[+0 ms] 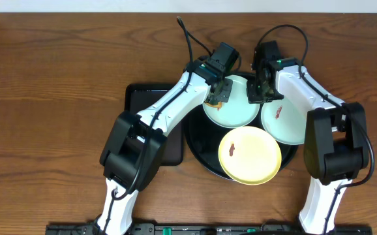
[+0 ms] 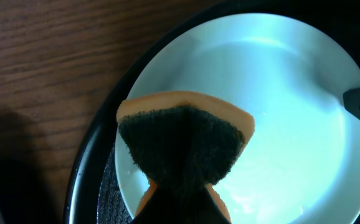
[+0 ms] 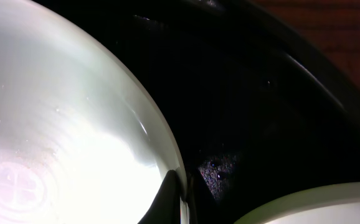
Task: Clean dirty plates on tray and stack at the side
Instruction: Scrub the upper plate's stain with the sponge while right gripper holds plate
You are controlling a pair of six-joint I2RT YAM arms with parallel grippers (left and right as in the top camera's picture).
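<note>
One mint plate (image 1: 238, 111): sponge (image 2: 185, 140) in left gripper (image 1: 218, 93), rim in right gripper (image 1: 261, 94).

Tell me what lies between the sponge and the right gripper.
Only bare mint plate separates sponge from right gripper, per left wrist view.

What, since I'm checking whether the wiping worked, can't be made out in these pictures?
Any smear left on the green plate being wiped: the sponge covers part in the left wrist view; arms overlap it overhead.
Most of the rectangular tray: under the left arm overhead.
</note>
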